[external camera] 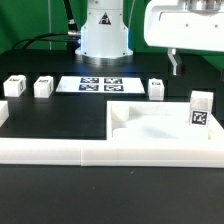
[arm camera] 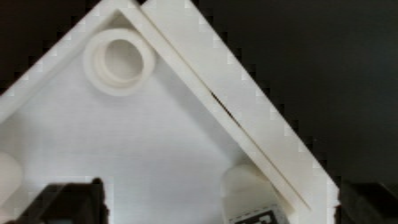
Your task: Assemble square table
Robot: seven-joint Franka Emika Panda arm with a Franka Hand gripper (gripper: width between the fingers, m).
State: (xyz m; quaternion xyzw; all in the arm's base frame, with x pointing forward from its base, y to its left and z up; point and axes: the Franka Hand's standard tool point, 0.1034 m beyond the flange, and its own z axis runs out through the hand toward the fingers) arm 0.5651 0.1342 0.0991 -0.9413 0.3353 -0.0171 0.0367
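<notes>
Gripper (external camera: 176, 70) is hanging in the upper right of the exterior view, above the black table (external camera: 40, 200), w/ its 2 dark fingers spreading wide and nothing sitting btwn them; it isn't touching any part. In the wrist view the fingers (arm camera: 71, 205) are showing as 2 dark tips well apart, w/ only white plastic lying beneath. The square tabletop (external camera: 165, 128) is lying flat at centre right of the exterior view, raised rim facing up, its near edge sitting against the long white border rail (external camera: 50, 152), which is running across the lower part of the frame from edge to edge. The upright leg (external camera: 200, 108) is standing at the tabletop's right end, its black-and-white tag (external camera: 198, 116) facing the camera; can't tell if it's sitting inside the rim or just behind it. 3 more legs are lying loose on the table in the upper half of the frame: the far-left leg (external camera: 15, 85), the 2nd leg (external camera: 43, 87) just beside it, and the 3rd leg (external camera: 157, 89) near the tabletop's far edge. The marker board (external camera: 100, 84) is lying btwn the 2nd and 3rd legs, in front of the robot base (external camera: 105, 35) at top centre. The wrist cam is looking onto 1 corner of the tabletop (arm camera: 125, 130): a round corner hole (arm camera: 119, 60) is showing inside the rim, and the rail (arm camera: 237, 100) is running alongside that rim, touching or nearly so.
</notes>
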